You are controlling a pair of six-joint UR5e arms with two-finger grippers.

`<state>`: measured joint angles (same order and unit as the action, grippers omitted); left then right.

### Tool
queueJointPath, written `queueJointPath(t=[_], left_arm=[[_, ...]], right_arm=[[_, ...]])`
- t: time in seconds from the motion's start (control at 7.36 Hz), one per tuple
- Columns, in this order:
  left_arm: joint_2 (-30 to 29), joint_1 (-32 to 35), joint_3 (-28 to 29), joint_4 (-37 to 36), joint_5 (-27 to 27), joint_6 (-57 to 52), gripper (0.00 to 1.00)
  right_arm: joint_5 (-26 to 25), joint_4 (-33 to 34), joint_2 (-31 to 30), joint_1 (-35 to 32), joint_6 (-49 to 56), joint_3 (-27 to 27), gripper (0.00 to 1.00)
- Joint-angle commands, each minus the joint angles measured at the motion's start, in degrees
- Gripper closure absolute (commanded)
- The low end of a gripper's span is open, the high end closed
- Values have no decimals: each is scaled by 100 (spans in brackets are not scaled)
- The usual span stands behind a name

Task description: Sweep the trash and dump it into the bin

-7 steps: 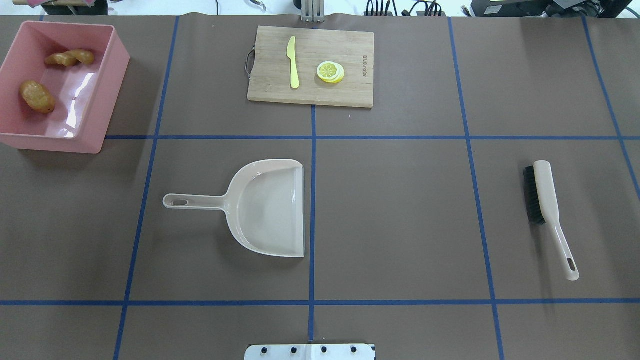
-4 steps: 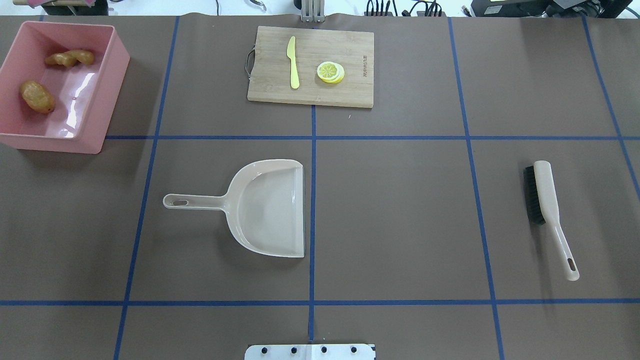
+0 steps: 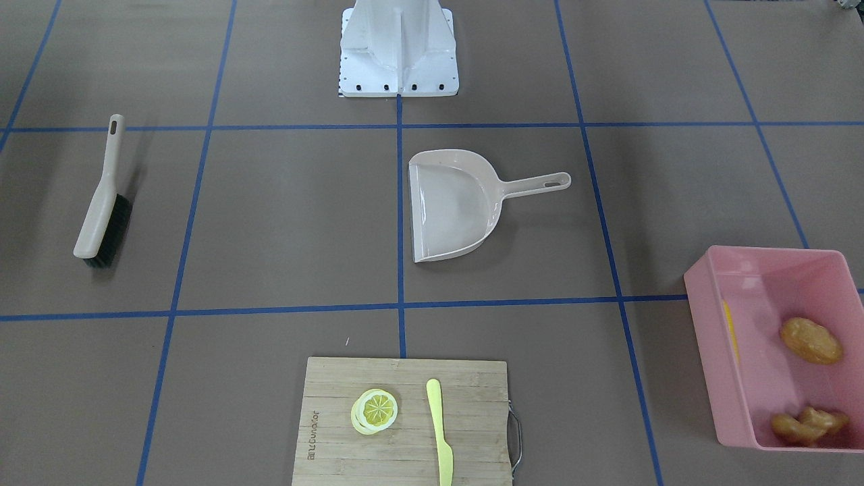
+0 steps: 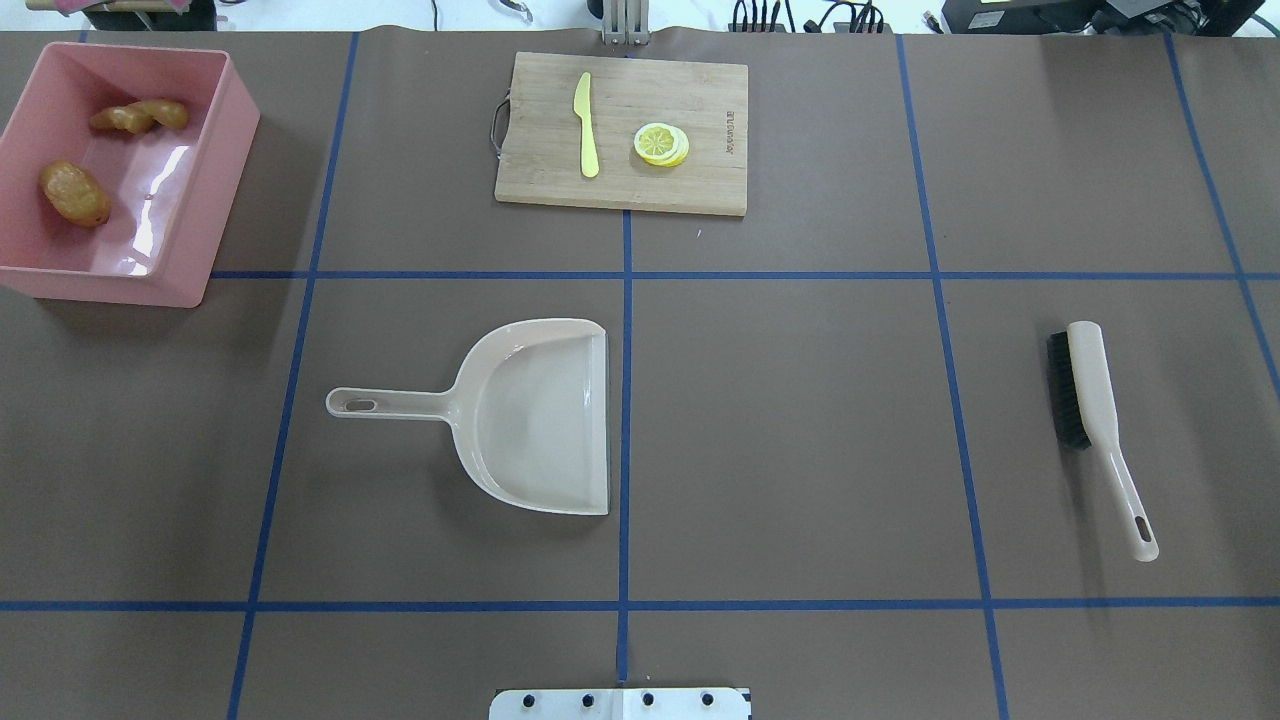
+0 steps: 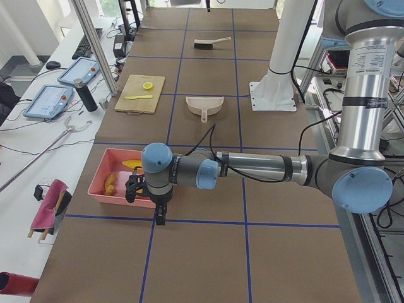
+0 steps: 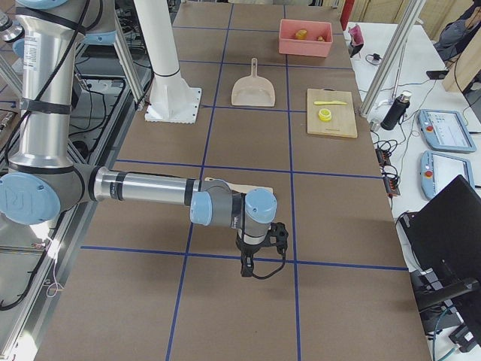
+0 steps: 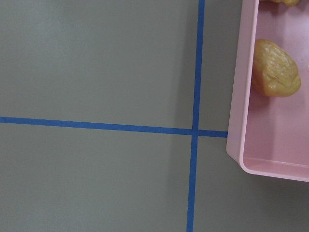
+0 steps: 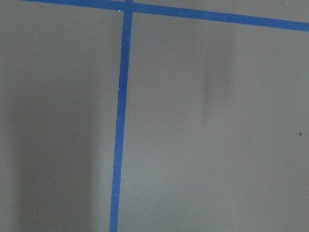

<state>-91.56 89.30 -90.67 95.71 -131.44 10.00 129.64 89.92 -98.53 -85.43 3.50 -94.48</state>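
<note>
**Trash in the bin, tools down: the sweep-and-dump job looks finished**

The potato (image 4: 75, 193), ginger root (image 4: 140, 115) and corn cob (image 3: 730, 332) all lie inside the pink bin (image 4: 228, 180) at the table's far left corner. The dustpan (image 4: 540, 420) sits bare at mid-table, and the brush (image 4: 1095, 400) lies well apart to the right. The left gripper (image 5: 159, 218) hangs just beside the bin's corner and the right gripper (image 6: 252, 269) hangs over bare table. Only the side views show them, so whether either pincer is spread or pressed together cannot be told. Judging by this, no sweeping remains, and the next move calls only for parking the arms clear of the tools.
</note>
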Motion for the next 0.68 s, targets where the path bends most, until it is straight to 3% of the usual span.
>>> queueJointPath(t=[0.0, 0.54], left_arm=[[68, 17, -55, 53, -13, -7, 2], [68, 9, -100, 53, -137, 90, 2]], right_arm=[[0, 0, 0, 0, 2, 26, 0], [-9, 0, 0, 0, 11, 70, 0]])
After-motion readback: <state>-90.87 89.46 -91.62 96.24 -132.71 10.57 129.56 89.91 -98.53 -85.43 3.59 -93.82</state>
